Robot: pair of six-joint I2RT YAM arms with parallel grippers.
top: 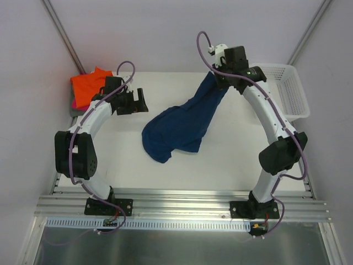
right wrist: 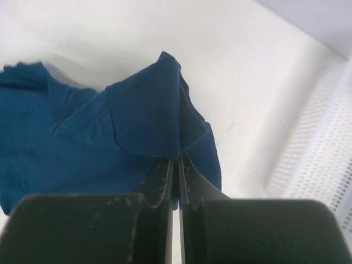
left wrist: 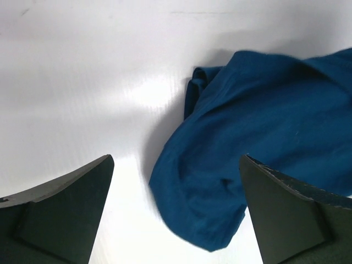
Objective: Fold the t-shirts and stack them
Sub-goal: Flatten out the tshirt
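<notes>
Top external view: the navy blue t-shirt (top: 179, 127) lies crumpled in the middle of the white surface (top: 220, 165), with its far right end lifted clear. The right claw (top: 215, 77) is at that raised end, jaws pressed together and pinching a fold of the navy cloth. The fabric hangs from the pinch and slopes down and leftward to the bunched part resting on the surface. In the right wrist view the two dark fingers (right wrist: 165, 176) meet on a peaked ridge of the blue cloth, and a stitched seam shows just left of the pinch.

The left claw (top: 142, 100) hangs just left of the navy shirt, apart from it, jaws spread wide and pointing toward it. The left wrist view shows the shirt's rounded lower end lying beyond the gap between the fingers.

Well to the left of the navy shirt, past the left claw, a folded orange t-shirt (top: 91, 85) sits on top of a pink one (top: 73, 103) and a grey one (top: 75, 111), of which only the edges show. To the right of the navy shirt, beyond the right arm, stands a white lattice basket (top: 289, 94).
</notes>
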